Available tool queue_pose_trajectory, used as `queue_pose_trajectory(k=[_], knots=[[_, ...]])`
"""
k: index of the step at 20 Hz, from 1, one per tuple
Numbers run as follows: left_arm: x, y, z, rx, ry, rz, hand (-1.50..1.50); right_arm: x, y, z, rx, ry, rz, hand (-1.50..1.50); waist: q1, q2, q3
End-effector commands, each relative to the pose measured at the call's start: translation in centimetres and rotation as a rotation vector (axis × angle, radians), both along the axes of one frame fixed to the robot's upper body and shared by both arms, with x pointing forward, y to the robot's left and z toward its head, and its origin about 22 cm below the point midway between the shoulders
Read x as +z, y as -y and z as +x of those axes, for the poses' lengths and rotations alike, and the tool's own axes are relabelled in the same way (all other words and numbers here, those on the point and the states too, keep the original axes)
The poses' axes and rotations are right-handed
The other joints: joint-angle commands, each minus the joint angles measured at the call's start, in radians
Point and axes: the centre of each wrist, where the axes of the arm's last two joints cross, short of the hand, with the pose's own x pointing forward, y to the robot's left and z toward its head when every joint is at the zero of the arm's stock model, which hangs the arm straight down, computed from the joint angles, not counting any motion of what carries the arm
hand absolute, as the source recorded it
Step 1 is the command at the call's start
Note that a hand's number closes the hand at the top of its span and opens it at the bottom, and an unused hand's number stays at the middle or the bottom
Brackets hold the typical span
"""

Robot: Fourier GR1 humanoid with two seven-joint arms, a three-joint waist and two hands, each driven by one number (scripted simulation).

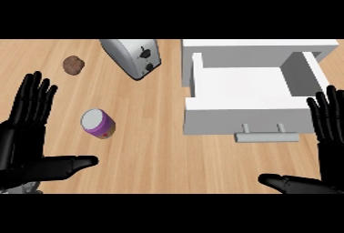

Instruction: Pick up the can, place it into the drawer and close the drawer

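We see a light wooden counter top (161, 154) from steeply above, both black hands coming in from the lower edge. The left hand (23, 132) sits at the left side, fingers straight and spread, pointing up the view, thumb stuck out to the right along the counter; it holds nothing. The right hand (326, 145) sits at the right edge in the same pose, fingers straight and spread, thumb out to the left, also holding nothing. The small purple can with a pale grey lid (98, 123) stands upright on the counter just right of the left hand's fingers and above its thumb, apart from both (no contact that we can make out). The white box-shaped drawer unit (259, 48) stands at upper right with its white drawer (242, 119) pulled open toward us, a grey bar handle (266, 134) on its front; the right hand's fingers overlap the drawer's right front corner in the view. A shiny silver toaster (133, 57) stands at upper centre, left of the unit. A small brown lumpy thing (73, 64) lies at upper left, well apart from the can.
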Motion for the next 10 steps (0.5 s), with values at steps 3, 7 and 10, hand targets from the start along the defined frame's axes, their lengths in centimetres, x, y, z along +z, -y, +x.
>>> queue_pose_trajectory(k=[3,7,10], knots=[[1.8,-0.5,-1.7,0.062,-0.182,0.000,-1.50,0.2,3.2,-2.8,-0.093,-0.126,0.020,-1.50,0.006,-0.006,0.001],[2.3,-0.5,-3.1,0.069,-0.185,-0.007,-1.50,-0.6,3.8,-4.2,-0.106,-0.113,0.033,-1.50,0.007,-0.005,0.001],[3.4,-0.7,-4.4,0.064,-0.183,-0.005,-1.50,-0.2,5.2,-3.2,-0.105,-0.143,0.031,-1.50,0.011,-0.004,0.001]])
